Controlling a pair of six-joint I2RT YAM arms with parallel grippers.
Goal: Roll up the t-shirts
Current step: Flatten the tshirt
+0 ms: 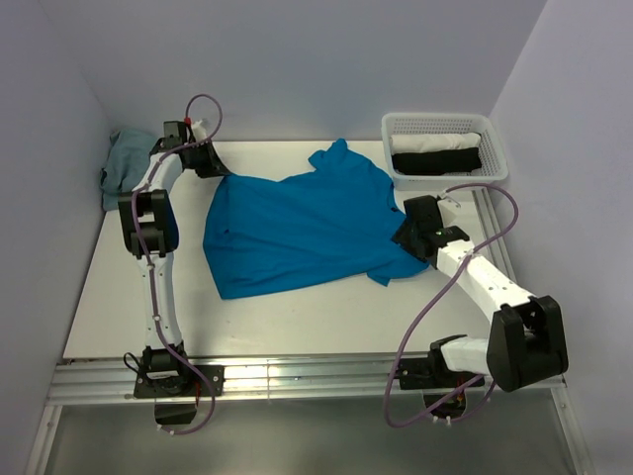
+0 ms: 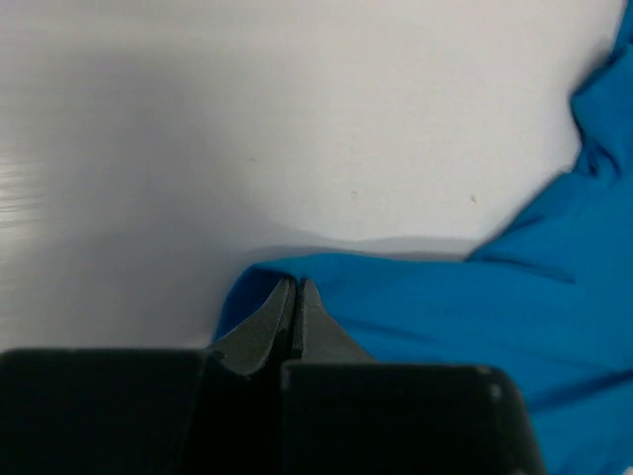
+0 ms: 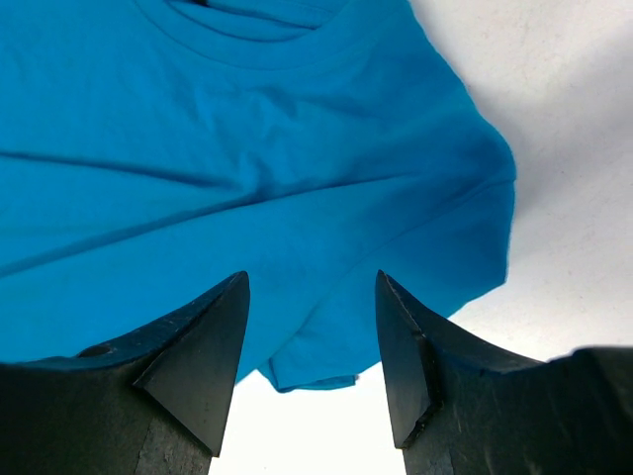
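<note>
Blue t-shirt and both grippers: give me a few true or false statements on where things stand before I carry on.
1. The blue t-shirt lies spread out on the table, not yet rolled. True.
2. The right gripper is clamped on the shirt's sleeve. False: its jaws stand open over the sleeve and hold nothing.
3. The left gripper is shut at the shirt's far left edge, with fabric at its tips. True.
4. The white basket is empty. False: a white roll and a black roll lie in it.
</note>
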